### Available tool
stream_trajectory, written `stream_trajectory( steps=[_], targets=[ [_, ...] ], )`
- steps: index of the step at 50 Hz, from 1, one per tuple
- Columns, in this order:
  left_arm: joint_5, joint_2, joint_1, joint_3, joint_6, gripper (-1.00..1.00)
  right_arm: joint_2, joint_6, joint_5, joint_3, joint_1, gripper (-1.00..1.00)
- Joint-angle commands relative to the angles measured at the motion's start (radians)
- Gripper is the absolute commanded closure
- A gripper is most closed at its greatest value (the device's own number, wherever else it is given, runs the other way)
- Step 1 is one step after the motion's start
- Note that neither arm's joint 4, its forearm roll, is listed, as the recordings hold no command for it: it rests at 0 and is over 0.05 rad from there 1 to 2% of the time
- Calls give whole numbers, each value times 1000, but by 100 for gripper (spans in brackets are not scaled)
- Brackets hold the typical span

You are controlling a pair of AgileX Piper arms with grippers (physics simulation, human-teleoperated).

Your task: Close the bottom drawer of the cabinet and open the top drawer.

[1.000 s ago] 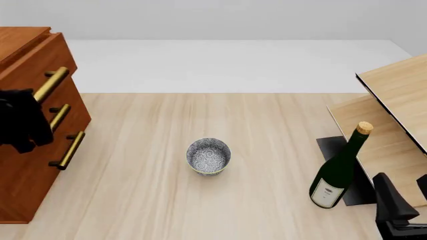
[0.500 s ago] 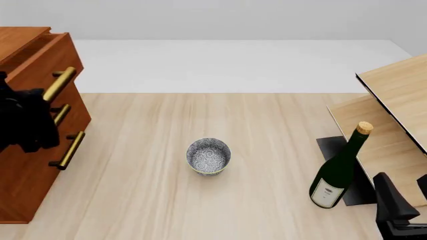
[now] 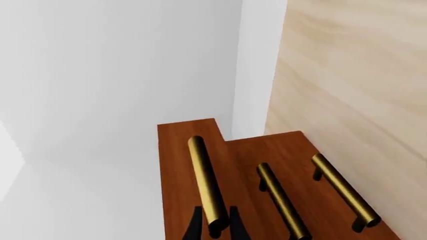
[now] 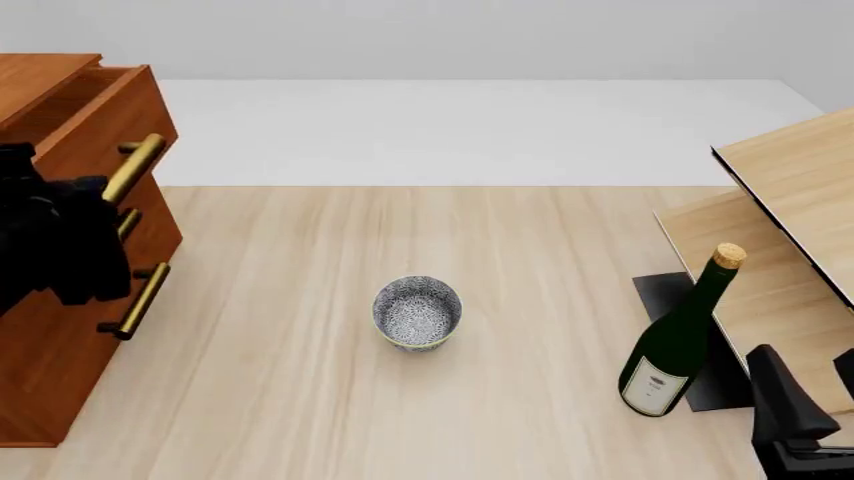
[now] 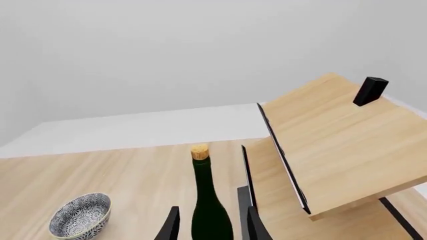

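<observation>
Left gripper [image 3: 214, 227] clamped on top drawer [image 4: 83, 105] handle; right gripper [image 5: 210, 225] jaws apart, fingertips in view.

The left gripper [image 3: 215, 227] has its fingers either side of the top drawer's [image 3: 179, 175] handle [image 3: 205, 181].

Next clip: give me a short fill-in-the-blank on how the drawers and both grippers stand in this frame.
1. The left gripper is closed around the brass handle of the ___ drawer.
2. The top drawer is pulled partly ___ of the cabinet.
3. The bottom drawer sits ___ with the middle one.
4. Seen along the right gripper, the thing straight ahead is the green ___.

Missing words: top; out; flush; bottle
</observation>
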Motion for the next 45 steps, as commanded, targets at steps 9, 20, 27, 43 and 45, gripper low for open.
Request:
stream_trajectory(
  steps=[9,20,27,43,45],
  targets=[
    [-33,50,-64,-34,15,100,0,6,-2,1,-3,-100],
    [-38,60,-72,-36,12,100,0,6,-2,0,-4,-100],
    [-43,66,-72,-35,10,100,0,5,-2,0,-4,-100],
    [-39,66,-66,-28,10,100,0,5,-2,1,-4,-100],
    [-35,65,-63,-31,5,100,0,6,-3,1,-5,-100]
  ],
)
